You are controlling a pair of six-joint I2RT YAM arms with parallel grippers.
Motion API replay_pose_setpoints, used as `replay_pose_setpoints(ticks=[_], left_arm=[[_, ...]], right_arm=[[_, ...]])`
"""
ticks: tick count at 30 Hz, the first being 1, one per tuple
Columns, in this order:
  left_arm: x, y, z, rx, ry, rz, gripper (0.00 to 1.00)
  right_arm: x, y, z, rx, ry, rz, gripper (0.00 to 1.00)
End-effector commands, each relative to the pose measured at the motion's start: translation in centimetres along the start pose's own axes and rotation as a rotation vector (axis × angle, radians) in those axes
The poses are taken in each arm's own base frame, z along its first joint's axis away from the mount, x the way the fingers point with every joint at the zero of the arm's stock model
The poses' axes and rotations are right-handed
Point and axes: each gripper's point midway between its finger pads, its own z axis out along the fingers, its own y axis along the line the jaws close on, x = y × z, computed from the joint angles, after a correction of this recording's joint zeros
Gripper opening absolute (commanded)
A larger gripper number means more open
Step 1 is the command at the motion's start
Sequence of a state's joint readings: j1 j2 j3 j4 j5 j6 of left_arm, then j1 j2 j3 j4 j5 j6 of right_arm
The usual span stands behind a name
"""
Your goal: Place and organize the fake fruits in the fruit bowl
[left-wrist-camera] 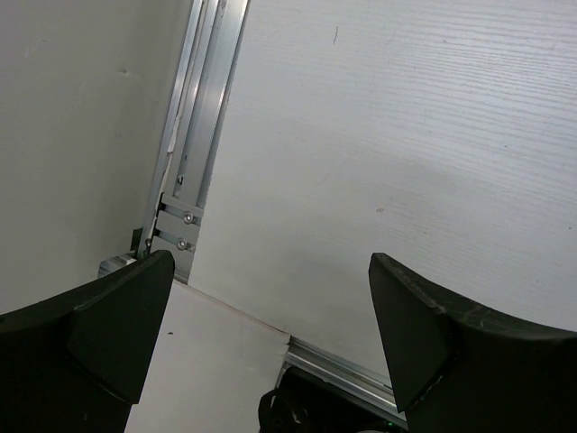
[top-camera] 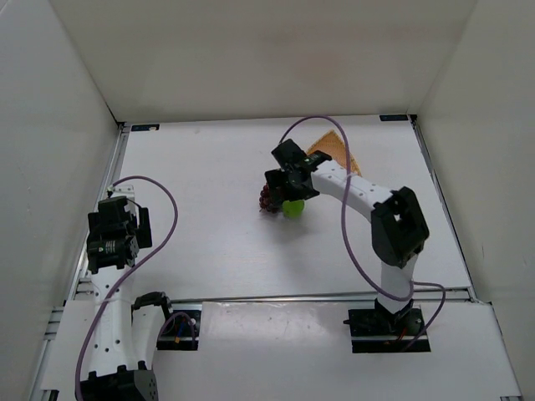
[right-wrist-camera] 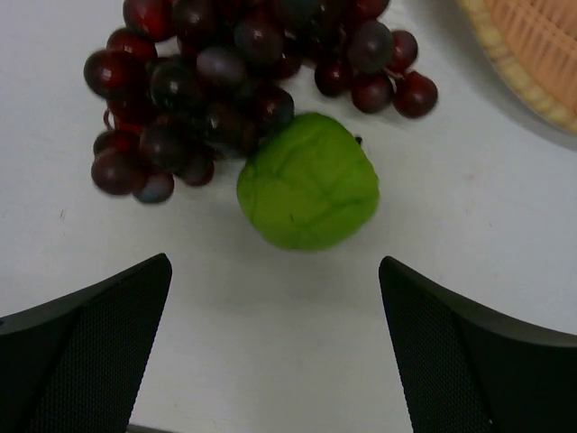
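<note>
The lime-green ball-shaped fruit (right-wrist-camera: 308, 181) lies on the white table, touching the bunch of dark red-purple grapes (right-wrist-camera: 216, 81) behind it. In the top view the green fruit (top-camera: 293, 208) and grapes (top-camera: 266, 199) sit mid-table, partly covered by my right arm. My right gripper (right-wrist-camera: 275, 289) is open and empty, its jaws wide apart just short of the green fruit; in the top view it (top-camera: 286, 185) hovers above both fruits. The wicker fruit bowl (right-wrist-camera: 532, 45) shows at the upper right corner; part of the bowl (top-camera: 334, 150) is hidden by the arm. My left gripper (left-wrist-camera: 270, 298) is open and empty at the far left (top-camera: 117, 221).
White enclosure walls stand on the left, back and right. An aluminium rail (left-wrist-camera: 194, 135) runs along the table's left edge under my left gripper. A purple cable (top-camera: 347, 242) loops off the right arm.
</note>
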State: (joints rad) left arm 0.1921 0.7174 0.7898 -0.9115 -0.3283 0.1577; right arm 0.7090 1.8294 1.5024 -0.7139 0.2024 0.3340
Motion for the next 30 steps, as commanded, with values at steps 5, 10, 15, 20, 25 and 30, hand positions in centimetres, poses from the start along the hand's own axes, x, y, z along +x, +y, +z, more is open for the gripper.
replay_pose_setpoints(ticks=[5, 10, 15, 20, 25, 30], left_arm=[[-0.6, 0.6, -0.2, -0.027, -0.023, 0.011, 1.00], [-0.6, 0.4, -0.2, -0.018, -0.025, 0.011, 1.00], [-0.6, 0.2, -0.1, -0.006, -0.018, 0.014, 1.00], [0.0, 0.0, 0.2, 0.007, 0.006, 0.072, 1.00], [0.5, -0.2, 0.5, 0.022, 0.030, 0.101, 1.00], [-0.1, -0.8, 0.2, 0.064, 0.017, 0.099, 1.00]], right_arm=[[-0.9, -1.7, 3.2, 0.085, 0.094, 0.091, 1.00], [0.6, -2.3, 4.8, 0.091, 0.155, 0.128, 0.99], [1.1, -2.3, 5.9, 0.096, 0.170, 0.126, 0.55], [0.3, -2.9, 4.3, 0.079, 0.128, 0.149, 0.17], [-2.0, -5.9, -1.5, 0.104, -0.026, 0.245, 0.17], [-5.5, -13.9, -2.6, 0.268, -0.156, 0.461, 0.19]])
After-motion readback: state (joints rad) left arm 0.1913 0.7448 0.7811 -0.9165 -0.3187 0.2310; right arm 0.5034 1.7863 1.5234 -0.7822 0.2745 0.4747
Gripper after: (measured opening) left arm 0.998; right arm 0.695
